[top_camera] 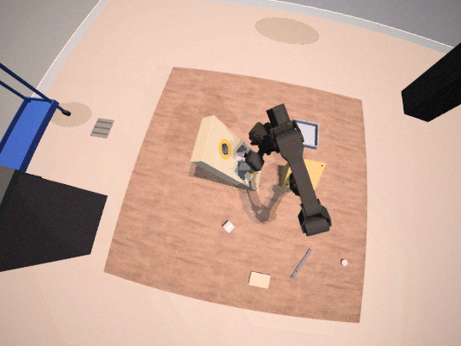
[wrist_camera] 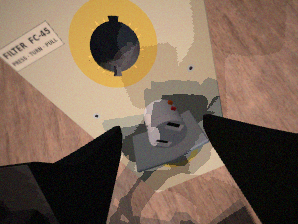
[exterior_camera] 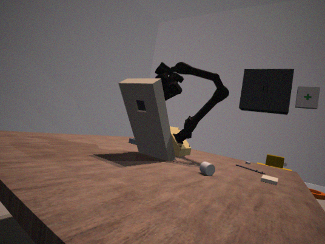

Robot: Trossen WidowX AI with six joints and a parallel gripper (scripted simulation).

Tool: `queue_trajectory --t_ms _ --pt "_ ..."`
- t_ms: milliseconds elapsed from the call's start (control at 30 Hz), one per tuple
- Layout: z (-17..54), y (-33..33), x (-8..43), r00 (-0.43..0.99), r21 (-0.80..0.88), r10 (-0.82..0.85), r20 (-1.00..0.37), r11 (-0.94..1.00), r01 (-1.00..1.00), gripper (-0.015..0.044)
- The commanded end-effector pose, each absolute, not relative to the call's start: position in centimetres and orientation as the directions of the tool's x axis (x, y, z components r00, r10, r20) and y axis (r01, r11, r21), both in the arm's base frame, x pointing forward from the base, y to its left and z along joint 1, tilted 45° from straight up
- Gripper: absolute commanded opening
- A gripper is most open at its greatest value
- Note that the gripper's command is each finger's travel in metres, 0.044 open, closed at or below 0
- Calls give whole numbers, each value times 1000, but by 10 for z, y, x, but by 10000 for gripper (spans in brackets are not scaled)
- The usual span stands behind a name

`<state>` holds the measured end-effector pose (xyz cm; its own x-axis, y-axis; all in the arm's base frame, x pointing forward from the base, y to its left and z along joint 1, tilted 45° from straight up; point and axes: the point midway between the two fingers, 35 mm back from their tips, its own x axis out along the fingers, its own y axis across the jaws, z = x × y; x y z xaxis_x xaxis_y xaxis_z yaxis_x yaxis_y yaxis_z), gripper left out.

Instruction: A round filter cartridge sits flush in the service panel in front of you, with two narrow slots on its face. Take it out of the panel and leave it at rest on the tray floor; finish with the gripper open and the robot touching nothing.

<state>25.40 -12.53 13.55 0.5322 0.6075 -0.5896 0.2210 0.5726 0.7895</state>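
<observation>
The tan service panel (top_camera: 206, 139) (exterior_camera: 148, 130) (wrist_camera: 172, 25) leans on the table. Its yellow-ringed round hole (top_camera: 225, 149) (wrist_camera: 106, 47) is dark and empty. The pale grey cartridge (wrist_camera: 159, 119), with two dark slots on its face, shows below the hole in the wrist view, in front of a grey square plate (wrist_camera: 148, 154). How it is supported is unclear. My gripper (wrist_camera: 161, 126) is open, its fingertips on either side of the cartridge in that view; contact cannot be told. The blue-rimmed tray (top_camera: 317, 136) (exterior_camera: 132, 141) stands behind the arm, with no cartridge visible on its floor.
A yellow stand (top_camera: 317, 171) (exterior_camera: 185, 152) is beside the arm's base. A small grey-white cylinder (top_camera: 228, 226) (exterior_camera: 207, 169), a cream block (top_camera: 259, 280) (exterior_camera: 269, 179), a thin bar (top_camera: 301, 263) and a small white disc (top_camera: 344, 262) lie on the table. Patchy shadows cover the lower panel.
</observation>
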Motion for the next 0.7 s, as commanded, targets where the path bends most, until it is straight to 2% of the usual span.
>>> queue_trajectory --t_ms 0,667 --pt "117 -106 239 443 701 653 -614 709 -72 305" --pt "104 -92 250 444 699 650 -617 711 -71 305"
